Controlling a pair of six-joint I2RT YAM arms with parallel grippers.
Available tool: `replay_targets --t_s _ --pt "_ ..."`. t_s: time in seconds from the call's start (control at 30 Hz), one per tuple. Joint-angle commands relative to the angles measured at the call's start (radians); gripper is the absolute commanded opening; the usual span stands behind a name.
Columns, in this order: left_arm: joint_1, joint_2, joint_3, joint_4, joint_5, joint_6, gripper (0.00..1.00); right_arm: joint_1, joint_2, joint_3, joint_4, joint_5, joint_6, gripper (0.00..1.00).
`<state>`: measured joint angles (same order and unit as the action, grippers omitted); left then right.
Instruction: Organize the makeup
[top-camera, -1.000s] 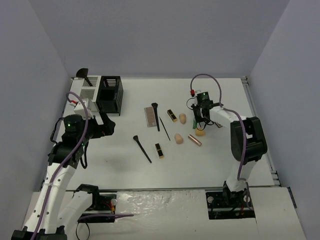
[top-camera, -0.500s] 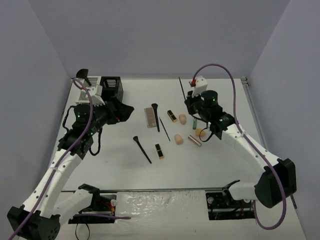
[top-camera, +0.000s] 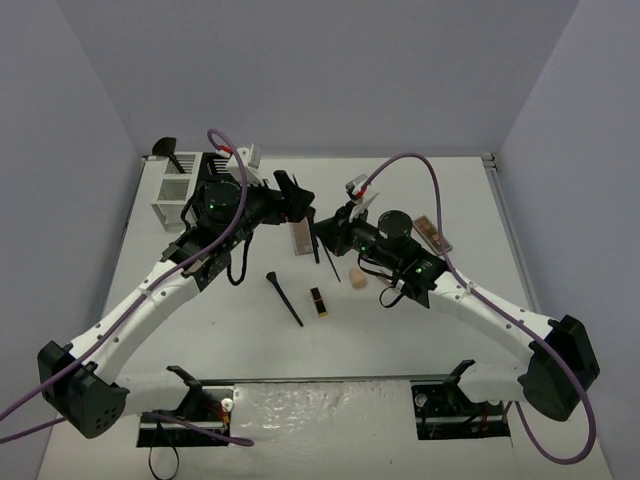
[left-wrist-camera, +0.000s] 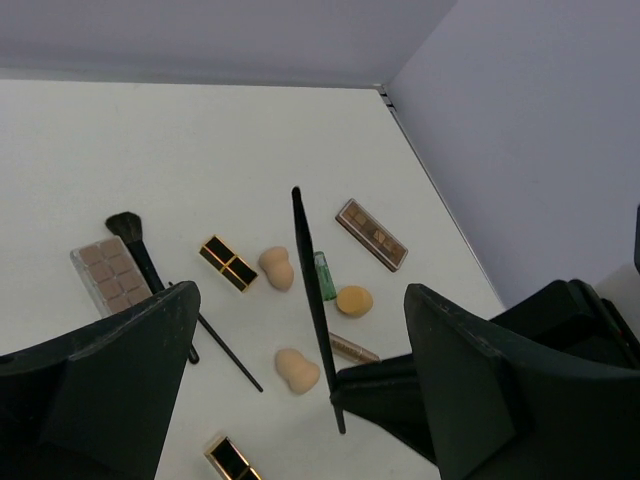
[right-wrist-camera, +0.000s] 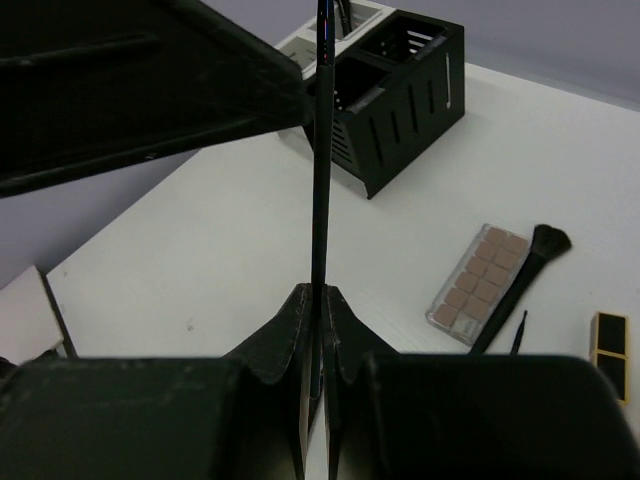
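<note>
I count three peach sponges (left-wrist-camera: 297, 370), two lipsticks (left-wrist-camera: 228, 262), two palettes (left-wrist-camera: 371, 234), one green tube (left-wrist-camera: 325, 275) and one rose-gold tube (left-wrist-camera: 352, 348), all lying right of the black bin (right-wrist-camera: 400, 100). The white bin (top-camera: 172, 188) left of it carries one broad brush (top-camera: 165, 150). My right gripper (right-wrist-camera: 317, 300) pinches a thin brush (right-wrist-camera: 320, 150) in the air just right of the black bin; the left gripper (top-camera: 294, 196) stands spread beside its tip, little room between them

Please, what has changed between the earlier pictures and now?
The right hand, shut on a thin black brush, rose on the right side and swung to the middle. The left hand left the black bin and came to meet it; its open fingers now stand on either side of the brush, not gripping. The pink palette, lipsticks and sponges lie as before.
</note>
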<state>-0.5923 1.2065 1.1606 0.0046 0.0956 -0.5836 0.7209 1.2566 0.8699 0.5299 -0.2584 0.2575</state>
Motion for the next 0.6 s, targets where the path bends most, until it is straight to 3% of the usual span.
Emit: replay_targets --t_s 0.0,0.17,0.27,0.43,0.57 --pt "-0.026 0.018 0.064 0.077 -0.076 0.038 0.76 0.032 0.016 0.014 0.156 -0.025 0.031 0.0" --pt "-0.045 0.056 0.083 0.091 -0.071 0.034 0.58 0.043 0.028 0.013 0.168 -0.025 0.034 0.0" --pt "-0.052 0.056 0.083 0.096 -0.072 0.033 0.32 0.043 0.033 0.011 0.172 -0.023 0.038 0.0" --pt "-0.05 0.04 0.072 0.091 -0.086 0.034 0.01 0.045 0.042 0.005 0.179 -0.012 0.037 0.01" --pt "-0.05 0.042 0.072 0.084 -0.086 0.04 0.0 0.044 0.063 0.011 0.172 0.008 0.026 0.42"
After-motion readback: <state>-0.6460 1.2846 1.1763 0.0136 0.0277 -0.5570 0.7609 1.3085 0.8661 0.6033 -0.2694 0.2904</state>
